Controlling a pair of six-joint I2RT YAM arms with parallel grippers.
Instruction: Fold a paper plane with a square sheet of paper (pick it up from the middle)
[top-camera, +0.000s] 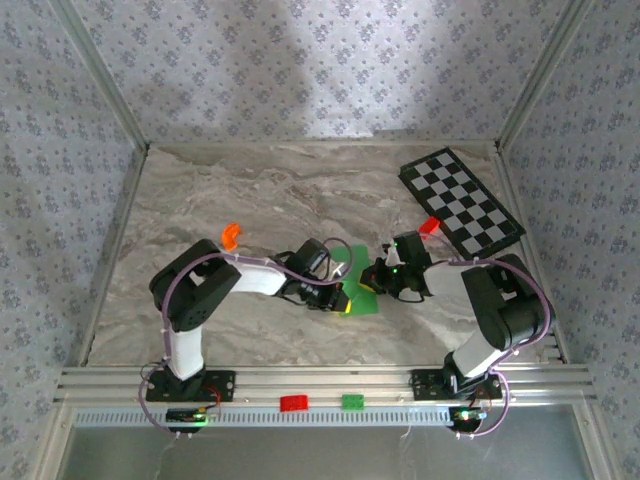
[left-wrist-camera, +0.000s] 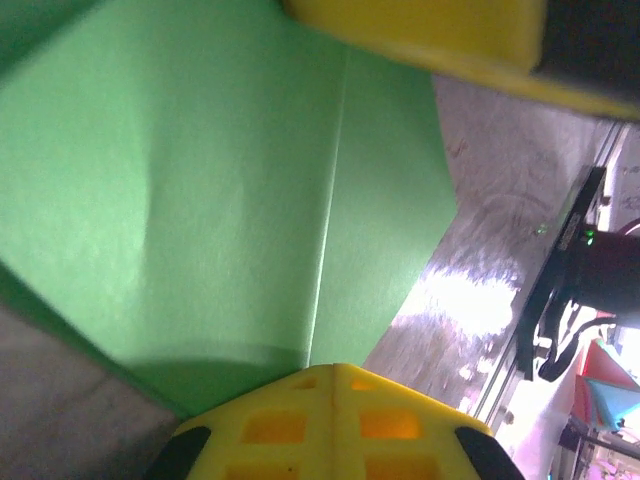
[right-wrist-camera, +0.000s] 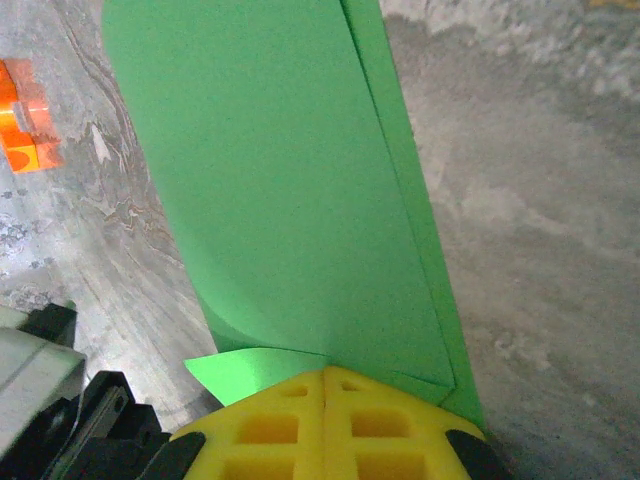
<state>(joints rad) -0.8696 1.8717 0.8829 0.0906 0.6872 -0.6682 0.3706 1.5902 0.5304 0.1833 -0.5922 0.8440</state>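
The sheet of paper (top-camera: 362, 300) lies on the table (top-camera: 250, 200) between the two arms, and both grippers meet on it from opposite sides. The left gripper (top-camera: 338, 292) sits at one edge and the right gripper (top-camera: 378, 280) at the other, so neither is nearer.

In the left wrist view, the left gripper (left-wrist-camera: 333, 385) has its tips closed together. The sheet of paper (left-wrist-camera: 200, 200) spreads straight ahead of them, and a crease runs away in line with the seam between the fingers.

In the right wrist view, the right gripper (right-wrist-camera: 325, 385) is closed too. The sheet of paper (right-wrist-camera: 280, 180) stretches away from its tips as a long band, with a folded edge along the right side and a small corner poking out just left of the tips.

I cannot tell whether either gripper pinches the paper or only presses on it. The next fold probably follows that crease, which runs from one gripper toward the other.
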